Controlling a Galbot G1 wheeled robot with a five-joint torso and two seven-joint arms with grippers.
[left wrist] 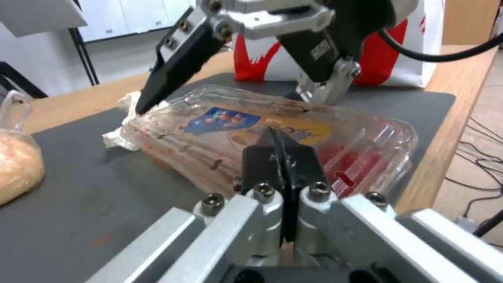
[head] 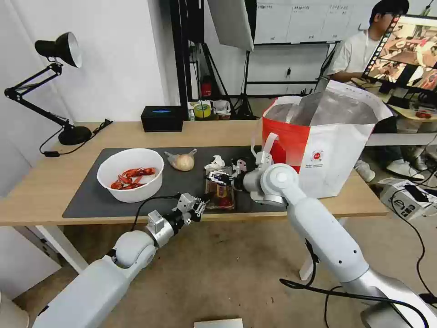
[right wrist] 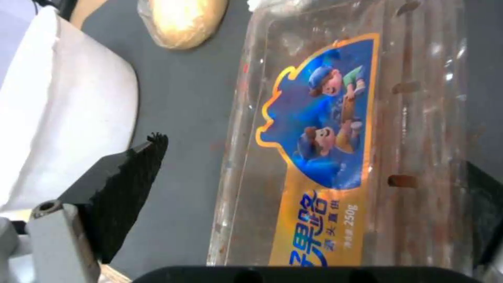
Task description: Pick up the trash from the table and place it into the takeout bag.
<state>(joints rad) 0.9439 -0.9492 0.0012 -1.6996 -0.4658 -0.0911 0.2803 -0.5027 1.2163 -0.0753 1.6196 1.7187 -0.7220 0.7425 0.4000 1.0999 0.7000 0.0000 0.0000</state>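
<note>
My right gripper point(head: 221, 178) hangs over the far end of the clear tray point(head: 220, 195), fingers spread wide w/ one on either side of the tray; from the left wrist cam the right gripper's point(left wrist: 230, 98) black fingers straddle the tray point(left wrist: 272, 137) w/o clamping it. Right wrist cam looks straight down on the tray lid point(right wrist: 340, 149) w/ its blue-and-yellow cartoon label, one black finger point(right wrist: 125, 184) off to the side, apart from the plastic.

My left gripper point(head: 196, 208) sits at the near table edge just beside the tray's near end, fingers point(left wrist: 283, 165) pressed together, the tray's edge pinched between them.

Tray is tilted over the dark mat point(head: 91, 200) of the table point(head: 41, 182), its near side held up by my left gripper, red scraps inside. Crumpled tissue point(head: 215, 163) just beyond it, touching its far corner per left wrist cam. Small bag w/ tan lump point(head: 182, 161) is near, btwn tissue and white bowl point(head: 130, 174) of red shells. Takeout bag point(head: 327, 150) stands open on the table's right end, foil lining showing, close behind my right wrist.
</note>
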